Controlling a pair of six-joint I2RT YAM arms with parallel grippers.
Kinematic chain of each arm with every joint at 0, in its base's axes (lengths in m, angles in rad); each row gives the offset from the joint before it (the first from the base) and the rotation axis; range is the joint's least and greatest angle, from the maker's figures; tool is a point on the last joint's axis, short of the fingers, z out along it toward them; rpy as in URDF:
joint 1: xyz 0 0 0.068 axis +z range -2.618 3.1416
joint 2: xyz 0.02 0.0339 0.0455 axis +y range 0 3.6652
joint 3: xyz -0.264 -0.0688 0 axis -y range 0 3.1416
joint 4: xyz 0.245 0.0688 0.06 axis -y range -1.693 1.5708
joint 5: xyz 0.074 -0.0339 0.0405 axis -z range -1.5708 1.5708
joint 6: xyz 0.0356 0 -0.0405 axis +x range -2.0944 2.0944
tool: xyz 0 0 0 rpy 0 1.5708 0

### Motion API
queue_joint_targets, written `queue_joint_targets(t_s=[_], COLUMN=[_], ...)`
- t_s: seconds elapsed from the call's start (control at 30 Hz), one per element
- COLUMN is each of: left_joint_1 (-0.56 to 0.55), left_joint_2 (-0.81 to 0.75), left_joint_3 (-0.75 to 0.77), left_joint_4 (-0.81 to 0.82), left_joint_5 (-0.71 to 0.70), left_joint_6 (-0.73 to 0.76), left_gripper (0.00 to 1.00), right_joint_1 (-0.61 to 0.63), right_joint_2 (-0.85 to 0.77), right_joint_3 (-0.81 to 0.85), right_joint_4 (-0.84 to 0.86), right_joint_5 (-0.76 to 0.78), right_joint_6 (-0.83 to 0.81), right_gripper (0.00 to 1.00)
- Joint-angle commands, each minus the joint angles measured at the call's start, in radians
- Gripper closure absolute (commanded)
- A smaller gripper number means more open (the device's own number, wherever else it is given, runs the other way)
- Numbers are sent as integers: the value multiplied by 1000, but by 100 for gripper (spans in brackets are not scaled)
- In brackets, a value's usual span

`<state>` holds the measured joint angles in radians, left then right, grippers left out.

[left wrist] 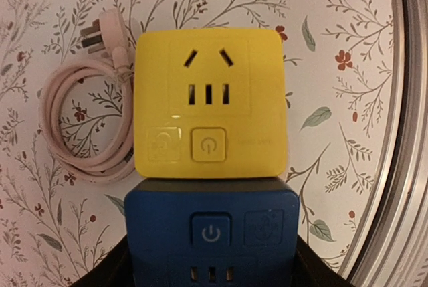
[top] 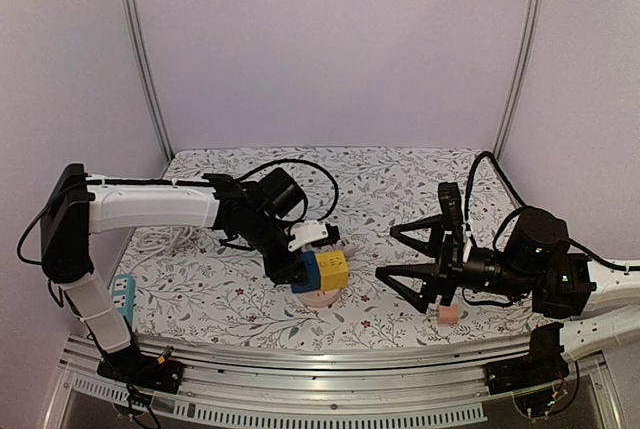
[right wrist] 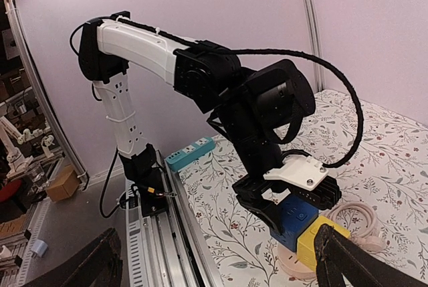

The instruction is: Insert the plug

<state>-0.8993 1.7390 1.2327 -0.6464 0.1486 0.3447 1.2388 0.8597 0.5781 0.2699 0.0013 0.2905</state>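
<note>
Gripping the socket cube (top: pixel 327 271) by its blue half, the left jaws stand part open near the front edge of the desk (top: pixel 400 177). The plug (left wrist: pixel 110 45) lies just beside the cube; the right jaws gape wide, empty.

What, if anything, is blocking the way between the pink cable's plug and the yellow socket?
Nothing visible. The plug lies loose beside the socket cube, and the slots in its yellow face are uncovered.
</note>
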Motion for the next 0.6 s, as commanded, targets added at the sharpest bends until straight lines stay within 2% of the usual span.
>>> queue_joint_targets(t_s=[0.0,0.37,0.57], left_joint_1=[14,11,-28], left_joint_2=[40,87,124], left_joint_3=[-38,-26,-15], left_joint_4=[38,10,-10], left_joint_5=[32,-60,-118], left_joint_6=[28,50,38], left_gripper=[100,100,100], right_joint_1=[6,7,7], right_joint_2=[5,10,11], right_joint_3=[5,7,6], right_joint_4=[-1,-1,-1], right_joint_5=[-26,-38,-32], right_joint_6=[-1,1,0], right_gripper=[1,1,1])
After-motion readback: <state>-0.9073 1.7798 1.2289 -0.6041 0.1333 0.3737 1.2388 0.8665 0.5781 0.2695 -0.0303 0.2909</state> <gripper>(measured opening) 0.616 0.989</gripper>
